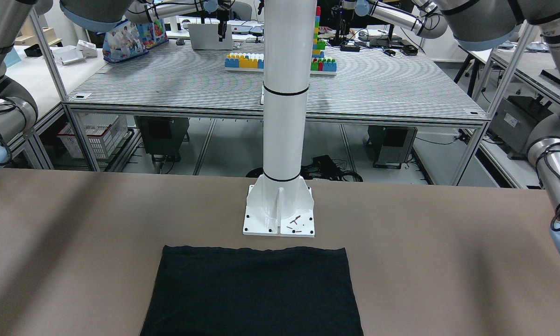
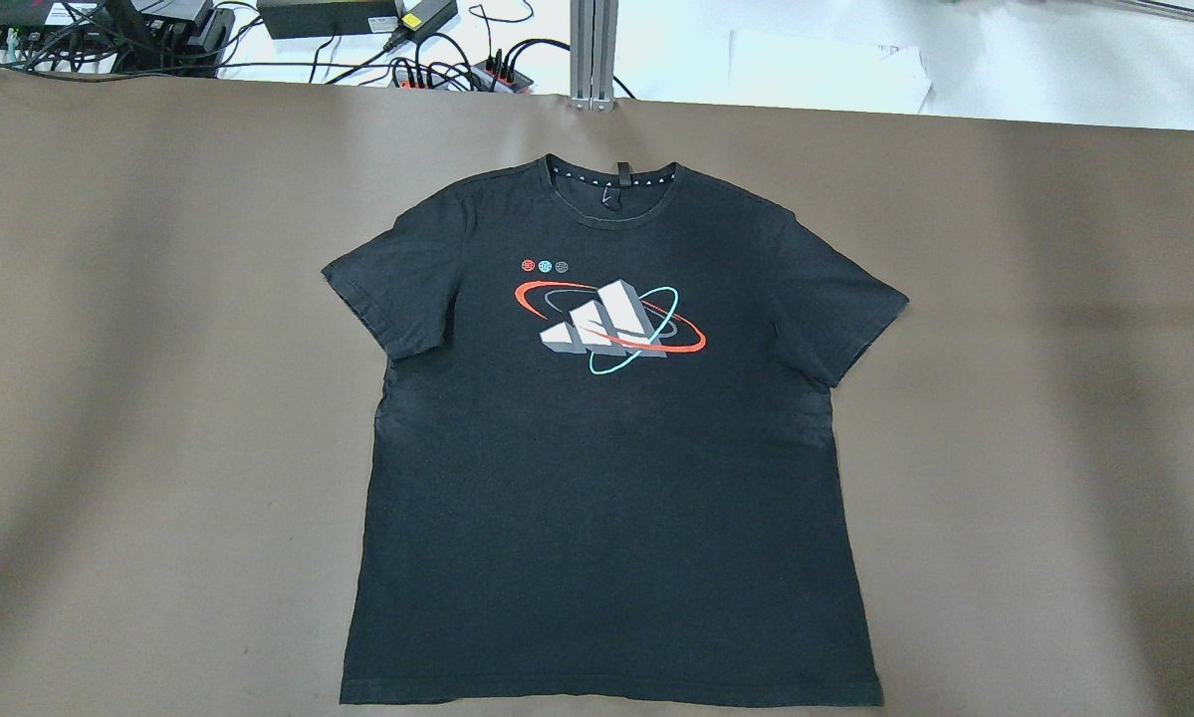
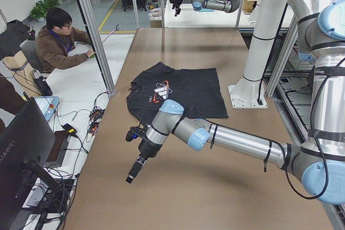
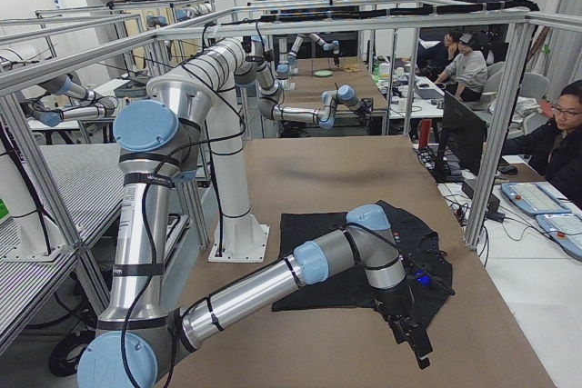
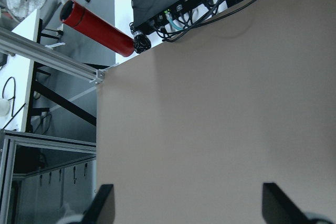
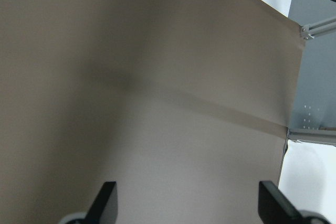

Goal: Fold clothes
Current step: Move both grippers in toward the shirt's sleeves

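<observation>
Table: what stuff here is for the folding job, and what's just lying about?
For the job: black short-sleeved fabric T-shirt with white striped logo, lying flat; left gripper and right gripper, both open.
Just lying about: white round metal pillar; red cylindrical flask; black boxy power adapter; coloured plastic toy bricks.

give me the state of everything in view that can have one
black t-shirt: unfolded, spread flat, print side up, both sleeves out
left claw: open, empty, over bare table, not touching the shirt
right claw: open, empty, over bare table, not touching the shirt
</observation>
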Controlling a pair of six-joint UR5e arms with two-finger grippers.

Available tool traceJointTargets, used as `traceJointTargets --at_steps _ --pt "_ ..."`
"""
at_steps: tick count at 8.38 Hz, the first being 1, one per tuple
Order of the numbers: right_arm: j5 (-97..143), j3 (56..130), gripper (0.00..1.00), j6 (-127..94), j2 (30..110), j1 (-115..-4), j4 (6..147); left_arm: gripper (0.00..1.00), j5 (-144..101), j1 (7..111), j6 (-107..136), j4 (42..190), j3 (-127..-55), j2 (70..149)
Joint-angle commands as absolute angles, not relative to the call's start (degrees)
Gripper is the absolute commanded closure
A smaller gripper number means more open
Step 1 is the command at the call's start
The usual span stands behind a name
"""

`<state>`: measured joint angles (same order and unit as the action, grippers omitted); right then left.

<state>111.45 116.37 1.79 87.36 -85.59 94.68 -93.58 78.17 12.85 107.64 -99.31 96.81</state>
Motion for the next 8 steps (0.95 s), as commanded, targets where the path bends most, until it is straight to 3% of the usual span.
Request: traceJointTargets --at_steps 1,5,8 --pt "111.36 116.1 0.06 1.41 85.88 -84.3 94.75 0.0 -101.66 77.96 16.67 110.11 -99.41 96.94" --pt "112.49 111.11 0.06 1.06 79.47 -81.49 93.53 0.0 -113.46 72.53 35.72 120.73 -97.12 100.19" --pt "115.05 98.4 0.06 -1.3 78.58 -79.81 76.8 0.0 -113.12 66.29 48.05 132.32 -88.98 104.66"
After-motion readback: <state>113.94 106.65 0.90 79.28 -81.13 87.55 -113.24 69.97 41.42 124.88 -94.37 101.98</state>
